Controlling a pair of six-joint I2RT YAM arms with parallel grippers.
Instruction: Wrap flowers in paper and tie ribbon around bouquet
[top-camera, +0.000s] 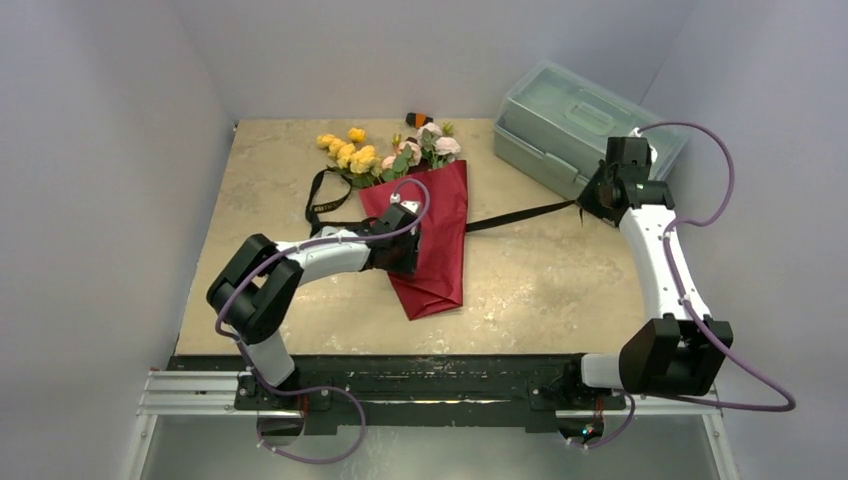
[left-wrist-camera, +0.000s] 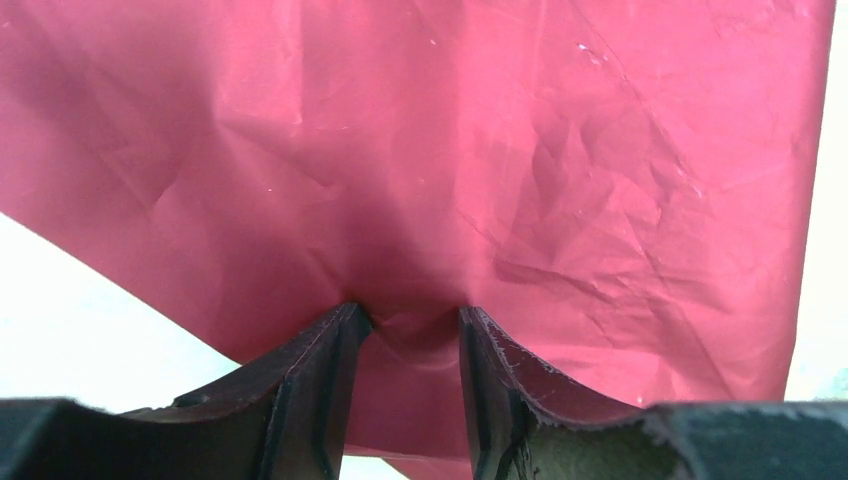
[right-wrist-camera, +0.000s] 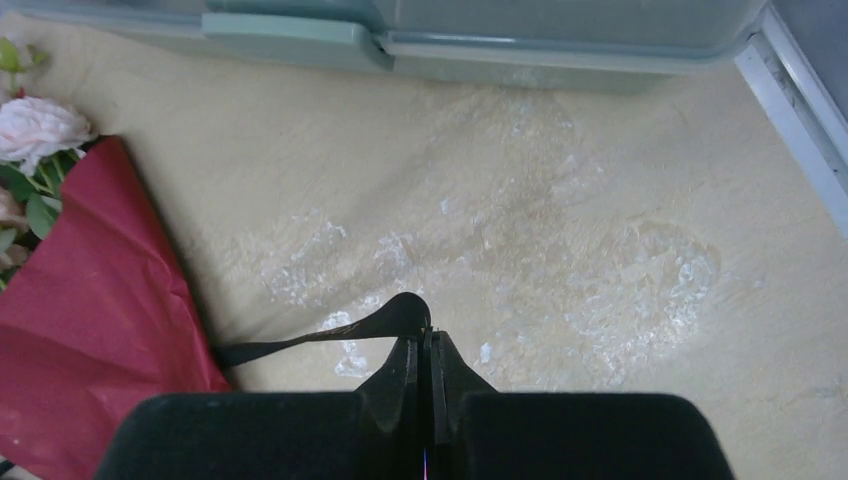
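The bouquet (top-camera: 440, 235) lies in the middle of the table, a cone of dark red paper (left-wrist-camera: 500, 150) with yellow flowers (top-camera: 350, 152) and pink ones (top-camera: 437, 140) at its far end. My left gripper (top-camera: 400, 245) bears down on the cone's left side. In the left wrist view its jaws (left-wrist-camera: 413, 320) stand part-way apart and pinch a ridge of the paper between them. The black ribbon (top-camera: 520, 215) runs taut from under the cone to my right gripper (top-camera: 592, 205), which is shut on its end (right-wrist-camera: 425, 335). Another length of it loops left of the flowers (top-camera: 318, 205).
A pale green lidded plastic box (top-camera: 580, 125) stands at the back right, just behind my right gripper. A small orange and black object (top-camera: 418, 119) lies at the back edge behind the flowers. The table's right rim (right-wrist-camera: 800, 110) runs close to the right arm.
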